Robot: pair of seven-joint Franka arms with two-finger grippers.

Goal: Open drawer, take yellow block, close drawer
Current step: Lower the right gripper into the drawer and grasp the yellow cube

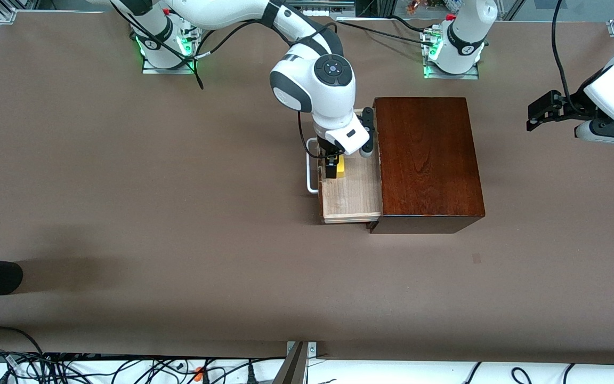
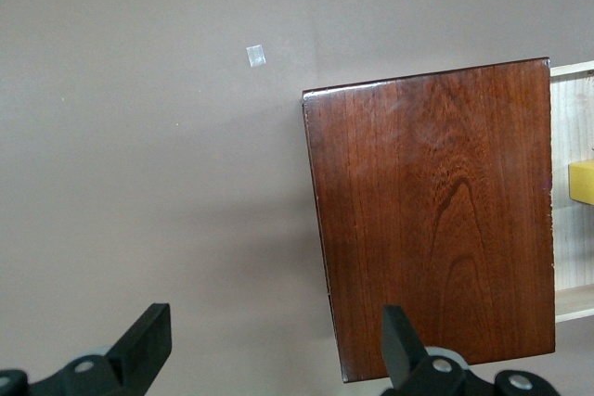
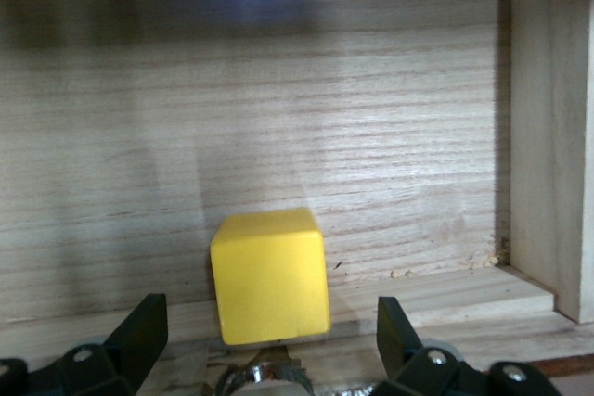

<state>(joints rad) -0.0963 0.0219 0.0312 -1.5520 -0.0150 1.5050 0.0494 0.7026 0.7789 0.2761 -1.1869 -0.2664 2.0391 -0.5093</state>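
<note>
**Right hand poised over the yellow block in the open drawer**

The brown worktop (image 1: 126, 213) carries a glossy reddish-brown wooden box (image 1: 427, 160), and its drawer (image 1: 352, 200) stands pulled out toward the right arm's end, pale tray floor in view and the white loop handle (image 1: 311, 165) at its front.

The right arm reaches down into that tray. Its hand (image 3: 269, 345) is spread wide, one finger on each side of the yellow block (image 3: 271, 275) with a gap left on both sides, nothing pinched yet. The block sits on the tray floor close to the drawer's front, directly between the fingers. As a cube it has no long axis, so the grasp likely needs only a short drop and a squeeze.

The left hand (image 2: 274, 345), also spread and empty, waits in the air near the left arm's end of the worktop, well apart from the block.
</note>
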